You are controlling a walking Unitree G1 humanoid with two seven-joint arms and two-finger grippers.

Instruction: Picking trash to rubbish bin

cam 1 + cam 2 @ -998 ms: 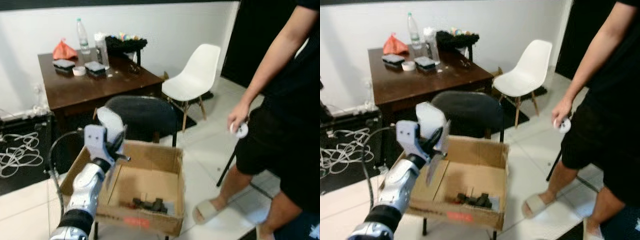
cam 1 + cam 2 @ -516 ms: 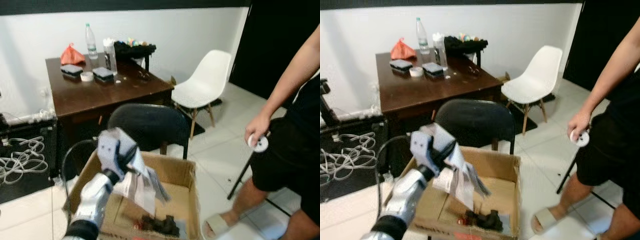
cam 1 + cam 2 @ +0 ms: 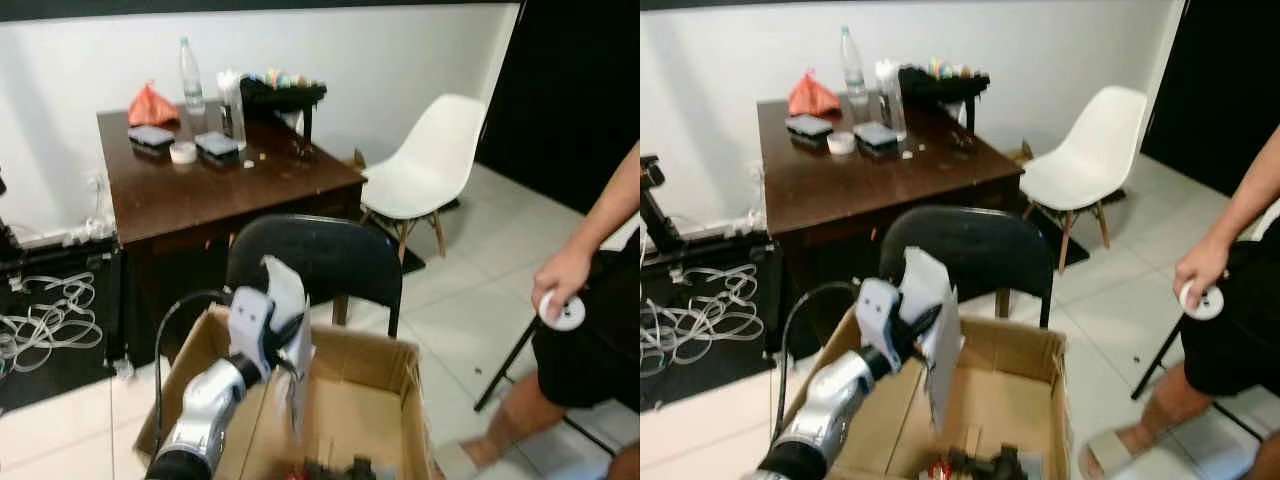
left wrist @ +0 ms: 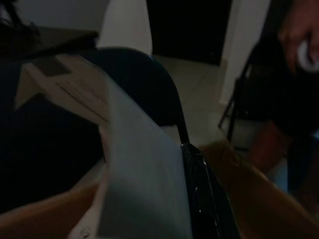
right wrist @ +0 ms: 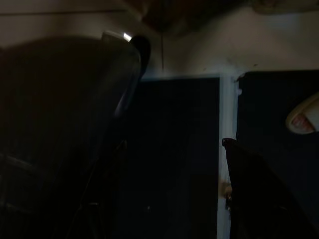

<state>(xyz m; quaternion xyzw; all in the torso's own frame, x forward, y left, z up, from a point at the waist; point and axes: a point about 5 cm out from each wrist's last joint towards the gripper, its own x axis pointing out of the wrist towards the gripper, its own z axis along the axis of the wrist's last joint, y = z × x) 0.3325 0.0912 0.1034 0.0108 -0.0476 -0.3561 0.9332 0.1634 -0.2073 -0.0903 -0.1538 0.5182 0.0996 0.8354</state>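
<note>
One sheet of paper (image 3: 935, 335) is clamped in the left hand (image 3: 922, 325), raised over one cardboard box (image 3: 1035, 395). Dark scraps (image 3: 985, 466) (uncountable) lie below it. Right hand's (image 5: 179, 149) fingers stand apart.

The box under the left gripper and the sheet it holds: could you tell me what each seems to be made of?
The box looks like plain brown corrugated cardboard, matte, with bent flaps. The sheet in the left gripper seems thin white paper: it stands upright and creased.

the left gripper (image 3: 923, 330) has swung the paper (image 3: 938, 330) upright over the box (image 3: 1040, 370).
</note>
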